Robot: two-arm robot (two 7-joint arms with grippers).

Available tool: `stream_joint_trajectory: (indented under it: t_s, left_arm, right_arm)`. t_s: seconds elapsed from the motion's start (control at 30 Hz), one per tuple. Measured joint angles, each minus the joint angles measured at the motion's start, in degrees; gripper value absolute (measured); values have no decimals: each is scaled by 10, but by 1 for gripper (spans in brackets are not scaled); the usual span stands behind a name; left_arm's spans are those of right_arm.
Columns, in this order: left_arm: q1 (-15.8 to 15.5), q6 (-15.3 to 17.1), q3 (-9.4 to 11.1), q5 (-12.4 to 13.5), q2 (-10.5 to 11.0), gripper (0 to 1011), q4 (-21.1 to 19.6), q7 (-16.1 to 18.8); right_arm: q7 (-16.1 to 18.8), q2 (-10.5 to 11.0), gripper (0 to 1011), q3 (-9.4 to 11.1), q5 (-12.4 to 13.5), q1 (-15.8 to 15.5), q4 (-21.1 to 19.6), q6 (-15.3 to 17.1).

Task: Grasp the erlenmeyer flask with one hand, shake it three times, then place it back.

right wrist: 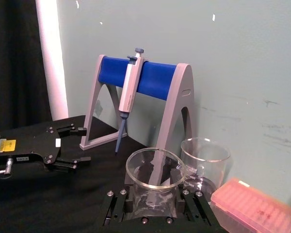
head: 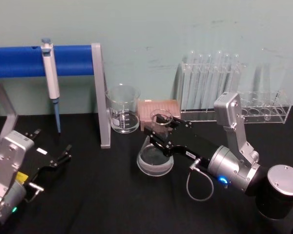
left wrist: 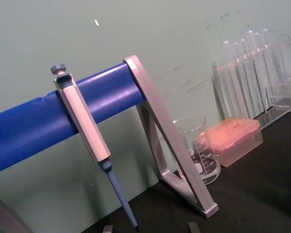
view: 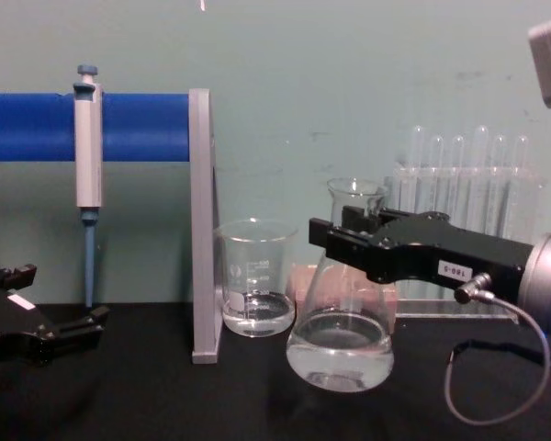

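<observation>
The erlenmeyer flask (head: pixel 155 161) is clear glass with some clear liquid in its wide base (view: pixel 340 354). It is upright at the middle of the black table. My right gripper (head: pixel 158 127) reaches in from the right and is shut on the flask's neck, just under the flared rim (right wrist: pixel 155 185). Black jaws press on both sides of the neck (view: pixel 344 230). Whether the base touches the table I cannot tell. My left gripper (head: pixel 51 144) is held open above the table at the far left, well away from the flask.
A glass beaker (head: pixel 123 109) stands just behind and left of the flask, beside the grey leg (head: pixel 101 97) of a blue-barred stand holding a pipette (head: pixel 51 78). A pink tip box (head: pixel 158 109) and a test tube rack (head: pixel 215 87) line the back wall.
</observation>
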Motion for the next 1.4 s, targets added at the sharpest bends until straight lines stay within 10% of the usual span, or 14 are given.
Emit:
stream_joint_trajectory:
  t_s: [1.4]
  left_arm:
    - [0,0,0,0,0,1001,0,0]
  right_arm:
    - [14,0,451,-28,-16,-25,-44,-5]
